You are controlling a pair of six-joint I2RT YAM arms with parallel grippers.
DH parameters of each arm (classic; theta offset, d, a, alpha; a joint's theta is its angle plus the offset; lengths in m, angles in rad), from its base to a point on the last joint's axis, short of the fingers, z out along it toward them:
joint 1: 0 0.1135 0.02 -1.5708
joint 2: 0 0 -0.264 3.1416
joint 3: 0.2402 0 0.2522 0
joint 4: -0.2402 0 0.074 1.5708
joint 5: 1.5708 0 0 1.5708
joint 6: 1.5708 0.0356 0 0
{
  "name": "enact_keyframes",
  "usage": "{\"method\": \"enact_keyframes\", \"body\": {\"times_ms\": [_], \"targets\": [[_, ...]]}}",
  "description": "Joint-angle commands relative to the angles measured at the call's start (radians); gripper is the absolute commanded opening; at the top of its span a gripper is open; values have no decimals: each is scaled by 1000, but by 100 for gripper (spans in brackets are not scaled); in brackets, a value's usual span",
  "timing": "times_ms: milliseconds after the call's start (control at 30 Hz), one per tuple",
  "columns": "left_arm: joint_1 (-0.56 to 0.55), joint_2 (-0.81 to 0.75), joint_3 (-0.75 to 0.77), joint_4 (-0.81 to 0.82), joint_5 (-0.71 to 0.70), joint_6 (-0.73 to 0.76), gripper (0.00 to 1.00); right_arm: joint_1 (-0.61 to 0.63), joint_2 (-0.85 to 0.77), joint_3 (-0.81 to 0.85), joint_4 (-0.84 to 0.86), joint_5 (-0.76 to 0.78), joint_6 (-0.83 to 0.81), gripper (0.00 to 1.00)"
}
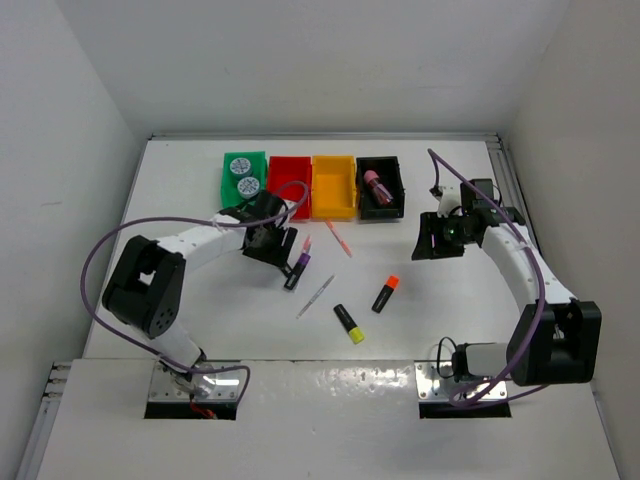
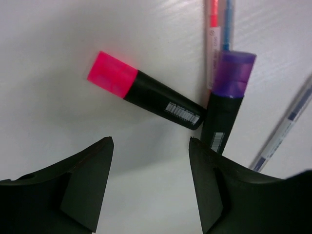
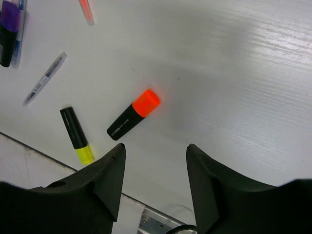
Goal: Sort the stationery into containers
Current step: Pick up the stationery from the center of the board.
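While left hand point(image 2: 151, 142) & right hand point(image 3: 155, 147) gape, green bin point(image 1: 227, 186) has 2 rolls point(image 1: 240, 166), black bin point(image 1: 397, 186) a pink item point(image 1: 377, 187).

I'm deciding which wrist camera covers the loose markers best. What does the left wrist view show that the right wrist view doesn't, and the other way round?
Only the left wrist view: the pink-capped highlighter, its black end by the purple-capped highlighter, and the open left gripper.
Only the right wrist view: the orange-capped highlighter, the yellow-capped highlighter, a loose pink pen and the open right gripper.
Both: the purple-capped highlighter, a thin pen alongside it, apparently the grey pen, and the white table.
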Motion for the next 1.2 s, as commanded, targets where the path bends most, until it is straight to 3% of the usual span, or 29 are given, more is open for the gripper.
{"method": "enact_keyframes", "body": {"times_ms": [0, 233, 500, 733, 967, 1100, 1167], "targets": [[2, 37, 23, 33, -71, -156, 69, -4, -19, 11, 4, -12, 2, 52], [5, 195, 114, 9, -26, -182, 70, -35, -22, 7, -14, -16, -7, 53], [28, 266, 129, 13, -2, -202, 67, -35, 13, 21, -14, -23, -18, 53], [54, 246, 76, 36, -84, -172, 43, -35, 38, 44, -14, -23, -23, 53], [69, 84, -26, 77, -66, -93, 31, -29, 38, 49, -19, -29, -26, 53], [69, -23, 11, 68, -25, -35, 7, -18, 23, 43, -17, -27, -29, 53], [63, -50, 58, 56, -26, -23, 4, -18, 19, 43, -19, -29, -29, 52]]}}
